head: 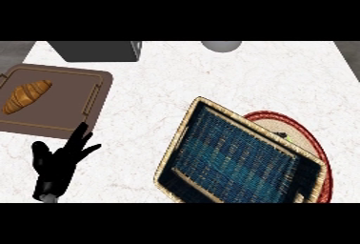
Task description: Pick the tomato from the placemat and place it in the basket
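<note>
Looking for tomato: you won't see it plainly. Woven basket (pixel 232 155), tilted, fills lower right of frame and overlaps round red-rimmed placemat (pixel 299 136). Small dark-green speck (pixel 282 136) on placemat at basket's upper right edge may be tomato, cannot tell. Left robot hand (pixel 57 166) rests at lower left, fingers spread, holding nothing. Right robot hand out of view. Expect tomato light, smooth, slippery, easily bruised. Wrap fingers round its widest part, thumb opposite.

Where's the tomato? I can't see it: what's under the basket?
The red-rimmed placemat shows beneath the basket, which covers most of it. No tomato shows; it may be hidden underneath.
</note>
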`<state>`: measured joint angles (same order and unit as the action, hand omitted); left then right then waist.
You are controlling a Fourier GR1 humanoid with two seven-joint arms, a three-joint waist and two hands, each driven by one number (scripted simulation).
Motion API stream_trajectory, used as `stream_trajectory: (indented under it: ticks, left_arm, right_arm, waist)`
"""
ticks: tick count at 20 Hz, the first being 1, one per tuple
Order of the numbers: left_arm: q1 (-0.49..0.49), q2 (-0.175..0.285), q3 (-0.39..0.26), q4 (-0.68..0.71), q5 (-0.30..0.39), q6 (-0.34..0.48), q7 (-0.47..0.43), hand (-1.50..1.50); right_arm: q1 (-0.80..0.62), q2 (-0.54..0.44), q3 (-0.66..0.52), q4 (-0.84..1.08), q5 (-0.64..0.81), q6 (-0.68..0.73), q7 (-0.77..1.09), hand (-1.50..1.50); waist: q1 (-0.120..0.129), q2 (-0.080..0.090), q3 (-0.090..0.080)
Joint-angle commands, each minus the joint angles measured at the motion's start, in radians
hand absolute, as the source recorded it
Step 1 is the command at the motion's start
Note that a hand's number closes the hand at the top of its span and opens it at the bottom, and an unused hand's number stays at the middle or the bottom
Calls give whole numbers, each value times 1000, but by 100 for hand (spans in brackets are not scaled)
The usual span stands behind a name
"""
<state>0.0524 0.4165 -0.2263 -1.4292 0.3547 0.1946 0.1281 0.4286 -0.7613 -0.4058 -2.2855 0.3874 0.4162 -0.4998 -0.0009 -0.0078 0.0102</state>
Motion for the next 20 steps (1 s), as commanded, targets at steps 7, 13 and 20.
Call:
stream_trajectory:
  ticks: [7, 13, 20]
  left_arm:
    - [76, -47, -55, 68, -51, 8, 24, 0]
    - [48, -66, -47, 88, -67, 21, 43, 0]
    - [48, -54, -23, 58, -69, 12, 80, 0]
  right_arm:
    - [-55, 118, 269, 33, 288, -99, 87, -150]
    - [-183, 135, 340, 256, 373, -160, 14, -150]
    - [-236, 214, 412, 263, 427, -171, 50, -150]
  waist:
    - [9, 10, -10]
    - [16, 14, -9]
    - [5, 10, -10]
